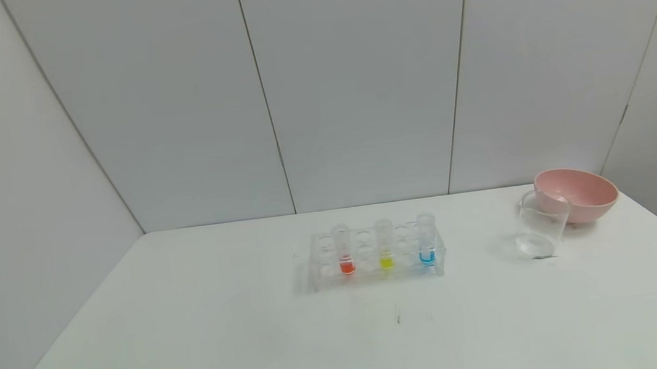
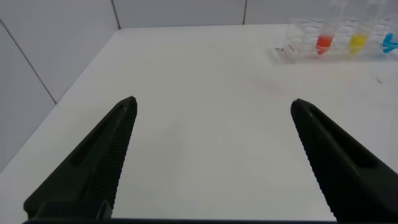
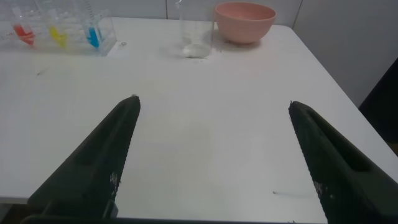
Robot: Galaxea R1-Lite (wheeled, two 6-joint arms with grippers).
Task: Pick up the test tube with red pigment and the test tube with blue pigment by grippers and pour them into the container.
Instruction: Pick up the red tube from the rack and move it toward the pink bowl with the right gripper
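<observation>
Both arms are at the near edge of the white table (image 1: 198, 348), outside the head view; each wrist view shows its own fingers spread wide with nothing between them. Ahead of the left gripper (image 2: 211, 162) and off to its right, well apart from it, stands the clear tube rack (image 1: 374, 256), with the test tube with red pigment (image 1: 344, 251) in the slot nearest that gripper, the yellow tube (image 1: 385, 246) in the middle and the test tube with blue pigment (image 1: 426, 241) at the far end. From the right gripper (image 3: 211, 162), the rack lies ahead and to its left, the blue tube nearest; the container (image 1: 540, 225) stands ahead, slightly left, upright and apparently empty, with the pink bowl (image 1: 580, 193) just behind it. Neither tube has been lifted. Probable faults from this state: the three tubes stand close together, so spread fingers descending on the red or blue tube may strike the yellow one or tip the light rack; the tubes are smooth and clear, so a shallow or off-centre pinch may let one slip or tilt and spill early; the container is narrow and near the bowl, so a misaligned pour may land on the table or in the bowl; both arms converging on the container may collide
</observation>
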